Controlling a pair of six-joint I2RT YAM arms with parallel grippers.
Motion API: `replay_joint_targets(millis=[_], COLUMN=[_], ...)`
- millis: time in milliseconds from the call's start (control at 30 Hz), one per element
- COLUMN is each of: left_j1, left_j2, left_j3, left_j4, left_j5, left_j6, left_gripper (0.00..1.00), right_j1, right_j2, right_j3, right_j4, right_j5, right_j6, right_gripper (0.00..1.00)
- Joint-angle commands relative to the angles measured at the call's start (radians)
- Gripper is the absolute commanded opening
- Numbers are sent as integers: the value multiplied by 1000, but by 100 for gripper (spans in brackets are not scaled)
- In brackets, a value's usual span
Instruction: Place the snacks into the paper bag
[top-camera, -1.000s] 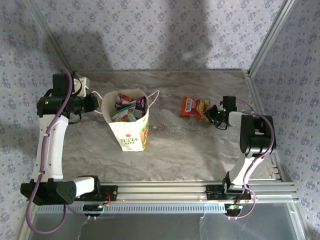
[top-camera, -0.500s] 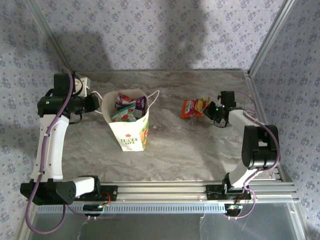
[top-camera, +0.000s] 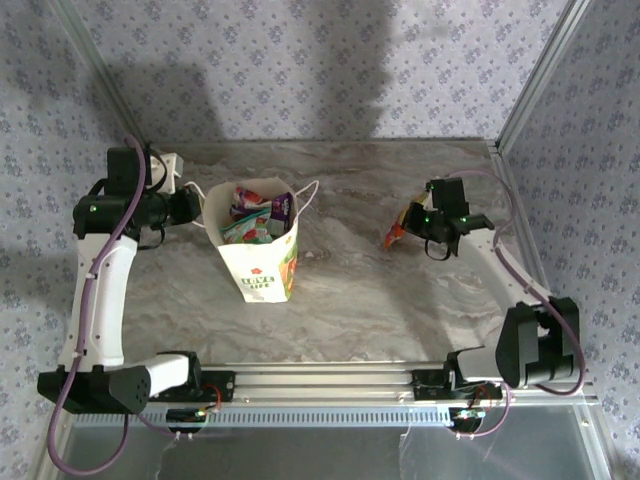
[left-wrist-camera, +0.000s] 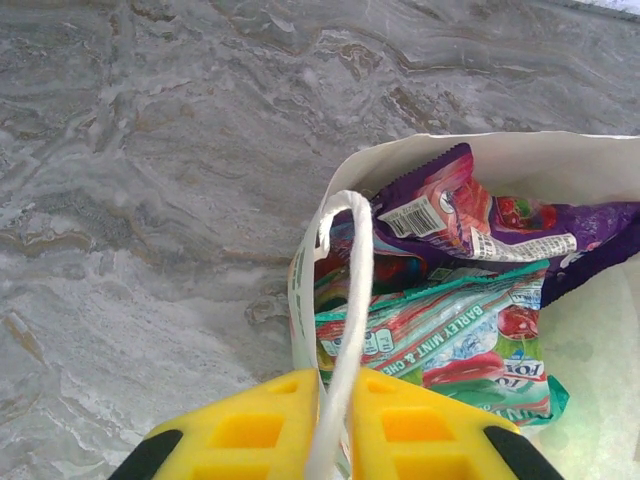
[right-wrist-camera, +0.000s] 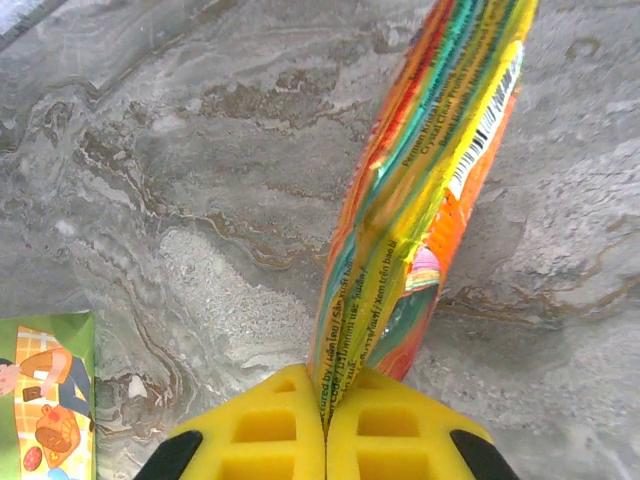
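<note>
From above, the white paper bag (top-camera: 268, 270) stands upright on the marble tabletop (top-camera: 380, 290), left of centre, its mouth open and several snack packets (top-camera: 252, 215) showing inside. The left gripper (top-camera: 196, 205) sits right at the bag's left rim. Well to the right, the right gripper (top-camera: 412, 222) holds an orange packet (top-camera: 394, 234) that hangs from its tip, turned edge-on; whether it touches the table cannot be told.

The left wrist camera shows the yellow fingers (left-wrist-camera: 250, 430) of the left gripper (left-wrist-camera: 335, 435) drawn narrow, pinching the bag's white cord handle (left-wrist-camera: 350, 300) between them. Just beyond, the bag's rim (left-wrist-camera: 300, 290) opens onto a purple packet (left-wrist-camera: 470, 215) lying partly under a teal-green packet (left-wrist-camera: 450, 340) lettered with a barley mint flavour.

The right wrist camera shows the right gripper (right-wrist-camera: 325, 420) with its yellow fingers (right-wrist-camera: 265, 430) pressed together on one end of the orange packet (right-wrist-camera: 430, 170), a striped rainbow-coloured wrapper with a barcode, stretching away over the marble (right-wrist-camera: 150, 150). A green printed corner of the paper bag (right-wrist-camera: 45, 400) sits at the lower left, apart from the packet.
</note>
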Motion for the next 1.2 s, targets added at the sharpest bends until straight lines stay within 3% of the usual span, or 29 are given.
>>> replay_joint_targets(millis=[0,767,1167], left_j1=[-10,-27,-26], left_j2=[-17,-37,-53], left_j3=[40,67,67], left_j4=[-27,-51,-55], left_j5=[2,-13,-25], left_j6=[-11,-5,0], left_gripper=[15,15,15], right_j1=[15,148,287], right_j2=[-73,-285,-305], right_j3=[42,198,430], right_j4=[-47,-166,-194], right_j5=[58,180,243], right_j6=[-49,-161,-236], right_gripper=[0,0,0])
